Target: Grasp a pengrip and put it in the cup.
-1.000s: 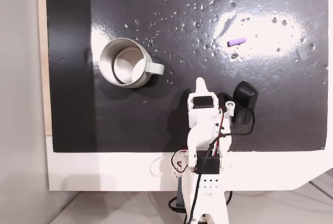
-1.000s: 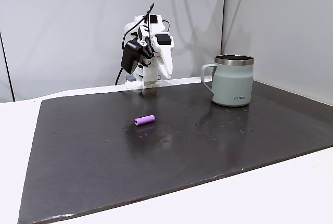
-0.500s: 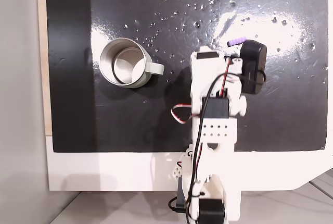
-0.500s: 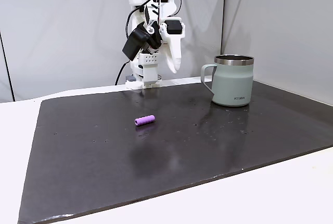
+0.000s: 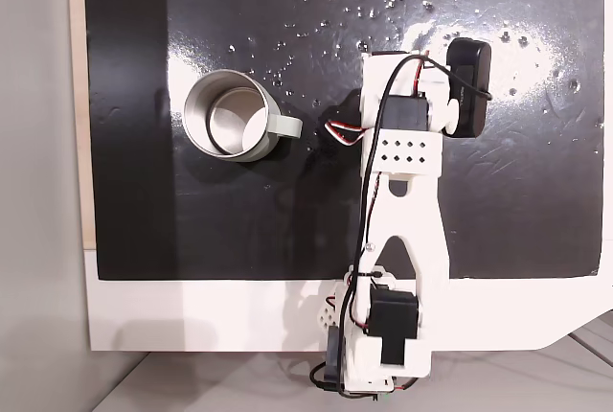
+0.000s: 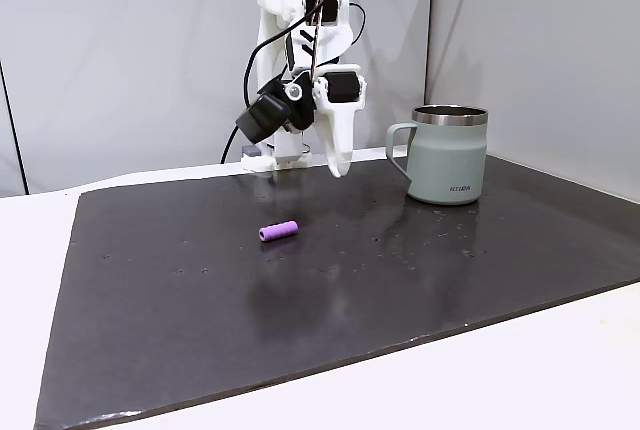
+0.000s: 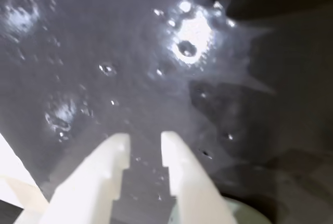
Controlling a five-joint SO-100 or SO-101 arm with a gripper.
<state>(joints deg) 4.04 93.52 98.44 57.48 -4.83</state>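
Note:
The pengrip (image 6: 278, 231), a small light-purple ribbed cylinder, lies on the black mat in the side fixed view. In the top fixed view my arm (image 5: 402, 134) covers the spot where it lies. The cup (image 5: 230, 115), a round pale grey-green mug with a silvery metal rim and a loop handle, stands upright at the mat's left; from the side the cup (image 6: 448, 155) is at the right. My gripper (image 6: 338, 170) hangs fingers-down above the mat, behind the pengrip and between it and the cup. In the wrist view the gripper (image 7: 144, 141) is open by a narrow gap, with only mat between the fingers.
The black mat (image 5: 536, 201) is glossy with glare spots and white specks (image 5: 364, 5) near its far part. A white board (image 5: 192, 311) borders the mat at the arm's base. Grey walls (image 6: 530, 30) stand behind the mat.
The arm has unfolded from its rest pose, risen and reached out over the mat. It now covers the pengrip in the top view. Pengrip and cup have not moved.

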